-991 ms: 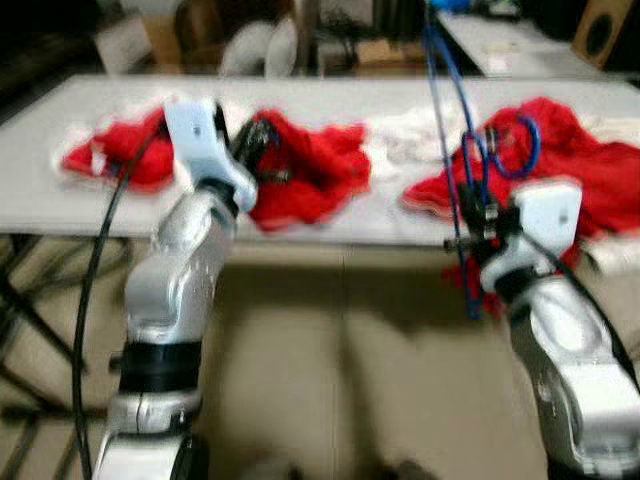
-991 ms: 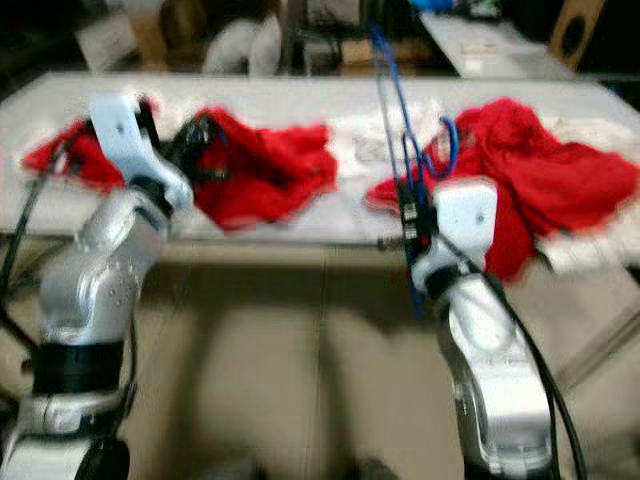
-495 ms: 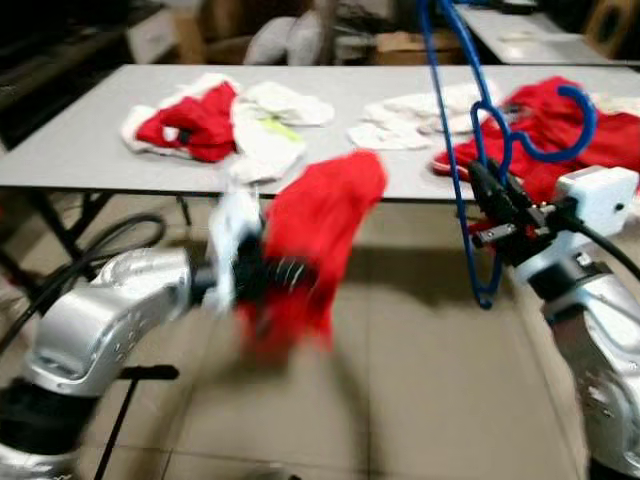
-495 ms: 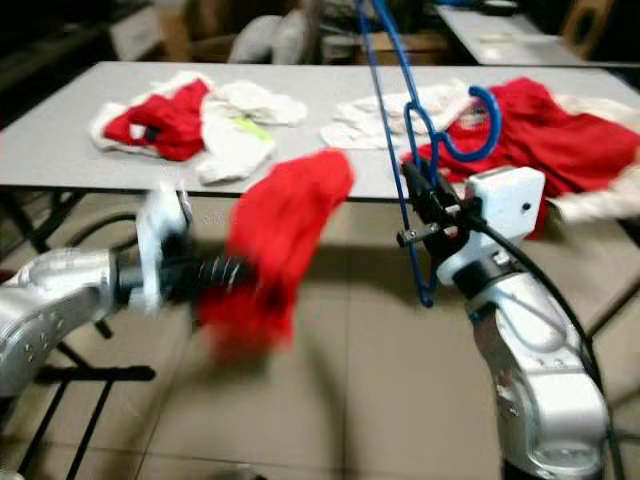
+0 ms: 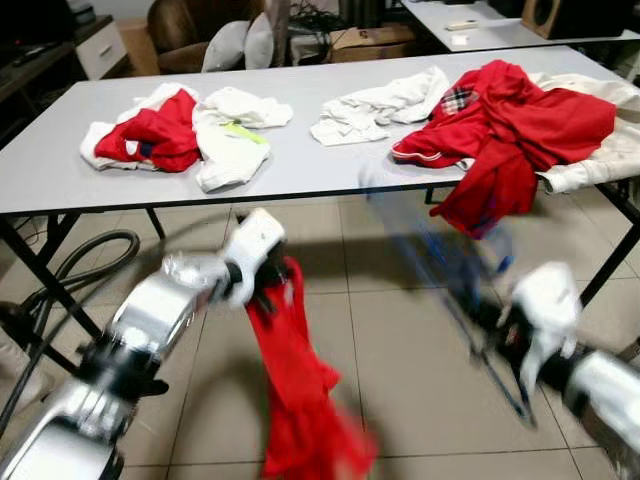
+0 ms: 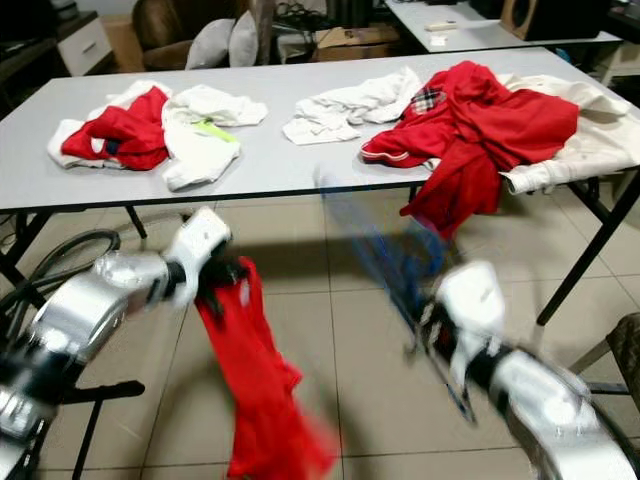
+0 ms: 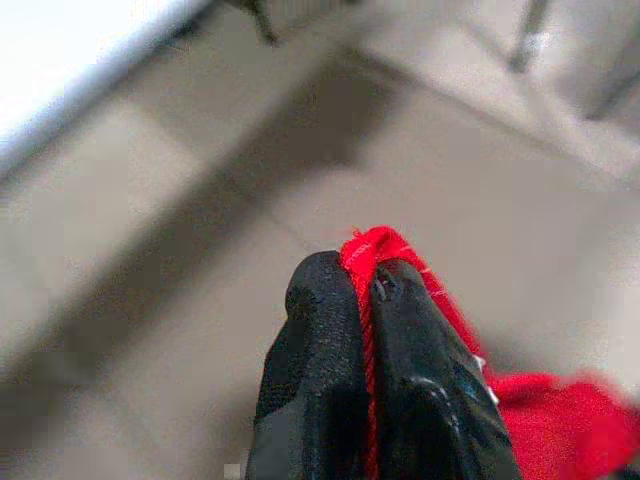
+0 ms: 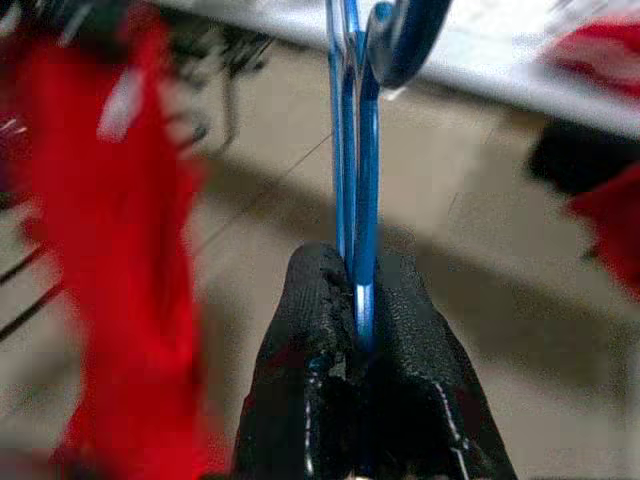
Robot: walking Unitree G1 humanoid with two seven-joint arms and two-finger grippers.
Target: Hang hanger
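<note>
Both arms have swung down off the table (image 5: 60, 170); our left end effector (image 7: 365, 290) pinches the red garment (image 5: 300, 400), our right end effector (image 8: 358, 300) clamps the blue hanger (image 8: 350, 150), low right. Next we thread hanger into garment.

Clothes (image 5: 505, 125) on table (image 5: 300, 170)

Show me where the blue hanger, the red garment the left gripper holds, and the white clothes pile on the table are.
blue hanger (image 8: 355, 180), right wrist view, on its wire.
red garment (image 5: 290, 370), left eye view, hanging middle.
white clothes pile (image 5: 375, 105), left eye view, its centre.
</note>
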